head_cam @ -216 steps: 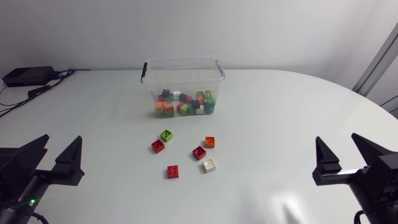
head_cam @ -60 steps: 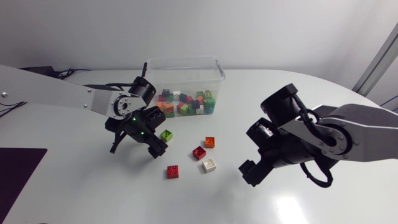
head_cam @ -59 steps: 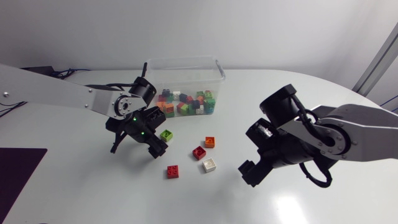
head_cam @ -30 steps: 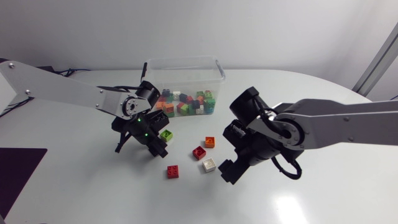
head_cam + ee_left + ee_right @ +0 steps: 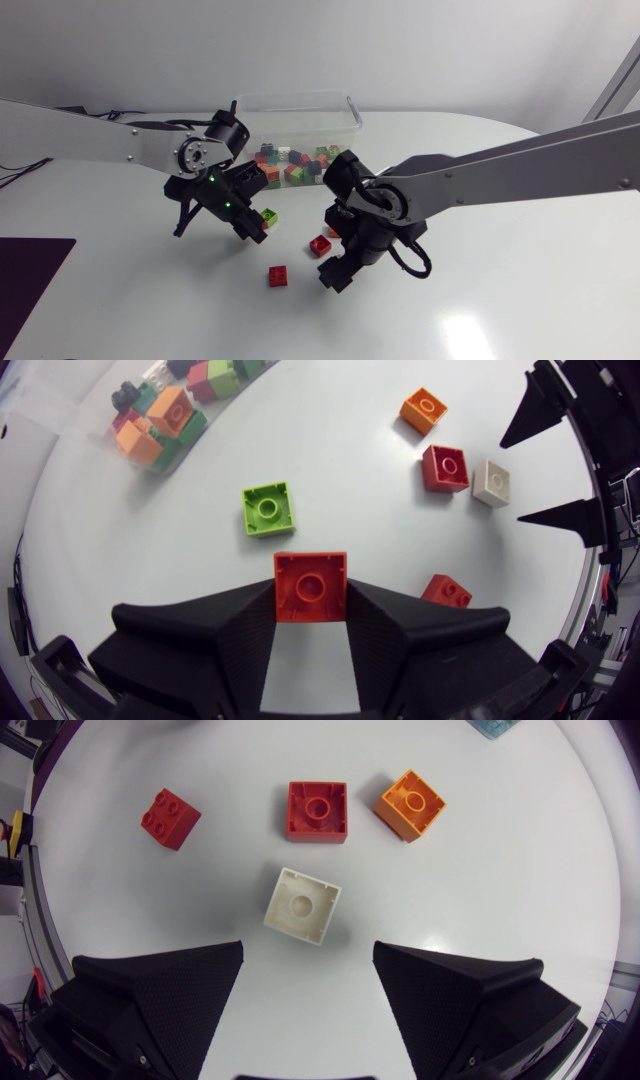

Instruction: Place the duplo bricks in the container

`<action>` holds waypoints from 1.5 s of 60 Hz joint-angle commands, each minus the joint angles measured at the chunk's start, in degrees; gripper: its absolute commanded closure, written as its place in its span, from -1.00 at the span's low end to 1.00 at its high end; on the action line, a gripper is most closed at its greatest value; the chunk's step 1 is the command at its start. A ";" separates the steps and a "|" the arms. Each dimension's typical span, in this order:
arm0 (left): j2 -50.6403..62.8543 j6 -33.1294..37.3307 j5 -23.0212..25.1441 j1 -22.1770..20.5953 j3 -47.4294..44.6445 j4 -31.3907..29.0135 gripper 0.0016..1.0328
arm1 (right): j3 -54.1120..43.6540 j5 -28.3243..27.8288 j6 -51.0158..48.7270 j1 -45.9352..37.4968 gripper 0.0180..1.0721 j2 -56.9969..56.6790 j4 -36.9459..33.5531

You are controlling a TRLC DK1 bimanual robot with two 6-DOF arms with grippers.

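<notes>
- Clear container, at 12 o'clock on the table; lidless; its floor is covered by a heap of mixed-colour bricks.
- Left gripper, at 7 o'clock of the container; clamped on a red brick, one finger against each side; green brick just ahead.
- Right gripper, at 6 o'clock of the container; fingers spread wide; white brick lies untouched just ahead of the gap.
- Beyond the white brick: second red brick, orange brick; four-stud red brick at 7 o'clock of them.
</notes>
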 commanded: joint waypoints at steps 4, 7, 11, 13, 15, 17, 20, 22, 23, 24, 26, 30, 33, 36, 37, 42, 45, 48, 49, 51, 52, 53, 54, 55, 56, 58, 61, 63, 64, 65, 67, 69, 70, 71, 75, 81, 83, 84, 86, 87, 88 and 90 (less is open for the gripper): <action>-4.45 -0.56 1.64 0.88 1.24 -0.77 0.32 | 2.77 -0.40 3.04 0.22 -0.78 3.26 -1.14; -6.04 -0.83 2.26 1.14 1.67 -0.77 0.32 | 3.91 -0.22 4.00 0.13 -0.76 4.23 -1.67; -7.35 -1.18 2.87 1.32 2.11 -0.68 0.32 | 5.05 -0.31 4.27 -0.13 -0.69 5.11 -1.76; -8.23 -1.53 3.14 1.67 2.64 -0.68 0.32 | 5.41 -0.31 4.27 -0.13 -0.65 5.46 -1.76; -8.94 -1.88 3.14 1.85 3.08 -0.50 0.32 | 5.76 -0.31 4.53 -0.13 -0.61 5.81 -1.76; -9.55 -2.15 3.31 2.20 3.52 -0.15 0.32 | 6.02 -0.31 4.80 0.04 -0.61 6.07 -1.76; -10.52 -2.85 4.02 2.81 4.57 0.29 0.32 | 6.29 -0.31 4.97 0.31 -0.60 6.42 -1.67; -11.05 -3.20 4.19 3.17 5.19 0.55 0.32 | 6.29 -0.05 5.32 0.40 -0.52 6.69 -1.67; -11.22 -3.47 4.46 3.43 5.63 0.73 0.32 | 6.29 0.04 5.50 0.40 -0.49 6.78 -1.67; -11.31 -3.64 4.63 3.69 5.98 0.73 0.32 | 6.20 0.04 5.50 0.40 -0.45 6.78 -1.67; -11.57 -4.08 4.72 4.04 6.86 0.82 0.32 | 6.02 0.04 5.50 0.31 -0.42 6.86 -1.67; -11.66 -4.78 5.16 4.66 8.53 0.90 0.32 | 5.67 0.22 5.67 0.31 -0.27 6.86 -1.58; -11.84 -5.22 5.42 5.01 9.50 1.43 0.32 | 5.49 0.30 5.59 0.31 -0.13 6.86 -1.23; -11.93 -5.75 5.69 5.19 10.20 2.22 0.32 | 5.32 0.39 5.59 0.31 0.00 6.86 -0.88; -11.93 -6.01 5.86 5.28 10.82 2.49 0.32 | 5.23 0.39 5.59 0.22 0.04 6.86 -0.62; -11.93 -6.89 6.21 5.71 11.78 4.16 0.32 | 4.97 0.48 5.50 0.31 0.13 7.04 -0.18; -11.93 -7.95 6.30 5.98 12.40 6.18 0.32 | 4.62 0.48 5.32 0.31 0.21 6.95 0.00; -11.66 -8.39 7.09 6.07 13.10 7.58 0.32 | 4.35 0.57 5.23 0.13 0.27 6.69 0.26; -11.49 -8.48 7.18 6.15 13.54 7.85 0.32 | 4.09 0.65 5.15 0.04 0.30 6.42 0.53; -11.13 -9.00 7.27 6.51 14.42 8.46 0.32 | 3.91 0.83 4.88 -0.13 0.31 5.90 0.61; -11.05 -9.09 7.27 6.51 14.59 8.64 0.32 | 3.82 0.83 4.71 -0.13 0.31 5.72 0.61; -10.78 -9.18 7.44 6.59 14.95 8.90 0.32 | 3.82 0.92 4.53 -0.31 0.31 5.46 0.53; -10.61 -9.18 7.53 6.59 15.03 8.99 0.32 | 3.82 1.01 4.36 -0.31 0.31 5.19 0.44; -10.26 -9.27 7.79 6.86 15.74 9.34 0.32 | 3.82 1.18 4.18 -0.48 0.32 4.67 0.35; -9.90 -9.44 7.88 7.03 16.18 9.52 0.31 | 3.91 1.27 3.92 -0.57 0.32 4.23 0.17; -8.85 -9.62 7.88 7.47 17.32 9.60 0.31 | 4.18 1.71 3.65 -0.83 0.32 3.08 -0.26; -7.09 -9.79 7.97 7.74 18.99 9.69 0.31 | 4.97 1.97 3.04 -1.36 0.32 0.97 -1.76; -6.04 -9.88 7.97 8.09 19.96 10.13 0.31 | 5.49 2.32 2.77 -1.63 0.32 -0.43 -2.11; -5.95 -9.88 7.97 8.09 19.96 10.13 0.31 | 5.67 2.41 2.60 -1.63 0.32 -0.96 -2.29; -5.25 -9.88 7.97 8.18 20.57 10.48 0.31 | 5.85 2.41 2.42 -1.80 0.32 -1.49 -2.55; -4.02 -9.97 7.97 8.44 21.54 11.10 0.31 | 6.72 2.50 2.16 -1.98 0.32 -2.63 -3.43; -3.05 -10.58 7.97 8.53 22.42 11.71 0.30 | 7.43 2.68 1.89 -2.24 0.32 -3.60 -3.78; -2.35 -10.85 7.97 8.70 23.03 12.15 0.29 | 7.96 2.68 1.63 -2.42 0.32 -4.21 -3.96; -1.64 -11.02 7.97 8.70 23.56 12.24 0.28 | 8.31 2.68 1.37 -2.59 0.32 -4.56 -4.13; 0.29 -11.55 7.97 8.88 25.23 12.68 0.28 | 9.80 2.59 1.02 -3.12 0.31 -5.70 -4.84; 4.42 -12.08 7.88 8.97 28.13 13.82 0.22 | 12.88 2.68 0.40 -4.17 0.31 -7.37 -5.80; 5.39 -12.08 7.88 8.97 28.74 14.35 0.19 | 13.67 2.59 0.31 -4.44 0.31 -7.64 -5.89; 6.00 -12.08 7.88 8.97 29.10 14.61 0.19 | 14.28 2.59 0.14 -4.61 0.31 -7.81 -5.98; 6.71 -12.17 7.88 8.97 29.71 14.70 0.16 | 14.81 2.59 0.05 -4.70 0.31 -7.81 -5.98; 7.15 -12.17 7.71 9.05 29.98 14.70 0.13 | 15.07 2.59 -0.04 -4.70 0.31 -7.90 -5.98; 7.59 -12.17 7.44 9.05 30.33 14.70 0.09 | 15.60 2.59 -0.13 -4.79 0.31 -7.99 -5.98; 8.47 -12.17 6.83 9.05 31.12 14.70 -0.14 | 16.39 2.59 -0.39 -5.14 0.31 -8.08 -5.89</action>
